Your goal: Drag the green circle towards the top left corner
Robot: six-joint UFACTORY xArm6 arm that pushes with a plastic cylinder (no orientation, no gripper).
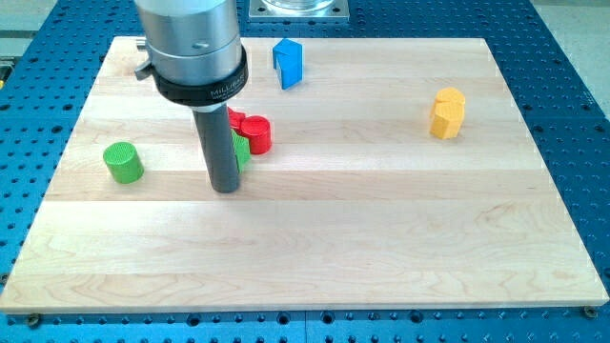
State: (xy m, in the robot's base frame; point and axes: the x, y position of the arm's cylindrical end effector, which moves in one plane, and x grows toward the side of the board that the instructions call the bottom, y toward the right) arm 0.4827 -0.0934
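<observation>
Right of green circle (123,162), my tip (226,188)

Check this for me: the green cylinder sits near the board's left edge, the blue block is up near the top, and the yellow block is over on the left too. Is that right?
Not quite. The camera view shows the yellow block on the view's right side of the board, not the left. The rest holds: the green cylinder sits near the left edge and the blue block is near the top.

Pale wooden board (381,219) — smooth, matt
</observation>
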